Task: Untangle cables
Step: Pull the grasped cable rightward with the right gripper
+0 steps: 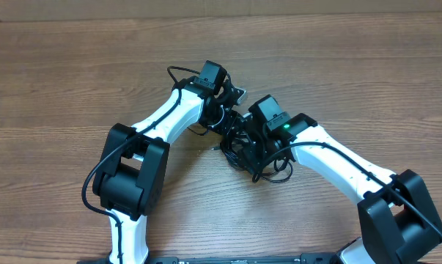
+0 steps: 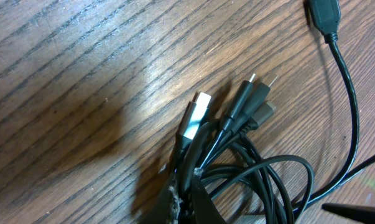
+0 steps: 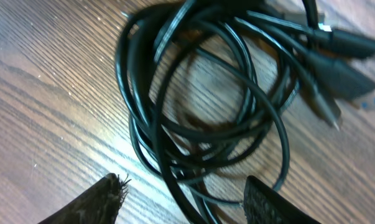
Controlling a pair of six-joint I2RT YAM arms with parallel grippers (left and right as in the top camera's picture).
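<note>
1. Cables [image 1: 253,155]: a black tangle on the wooden table [image 1: 74,66], near its middle. It lies between the two gripper heads and partly under the right one.
2. Left gripper [image 2: 187,202]: fingers clenched on a bundle of cords just behind their plug ends. The bundle fans up and out from the pinch over the wood.
3. Plug ends, left wrist view: one flat silver-tipped plug [image 2: 198,112], with two slim black plugs [image 2: 246,96] with small metal tips beside it. A stubbier dark plug sits just right of those. All are packed close together.
4. A separate black plug [image 2: 324,15] lies well apart at the top right of that view. Its cord curves down the right side toward the loops at the lower right.
5. Right gripper [image 3: 187,202]: released, with its fingers [image 3: 103,202] spread wide. Cable strands run through the gap between them. Whether either pad touches a strand cannot be told.
6. Right wrist view: several cords are coiled in a rough ring flat on the wood. The plugs at the upper right are blurred.
7. Overhead: the left arm [image 1: 166,117] reaches in from the lower left and the right arm [image 1: 338,161] from the lower right. Their heads are close together over the tangle.
</note>
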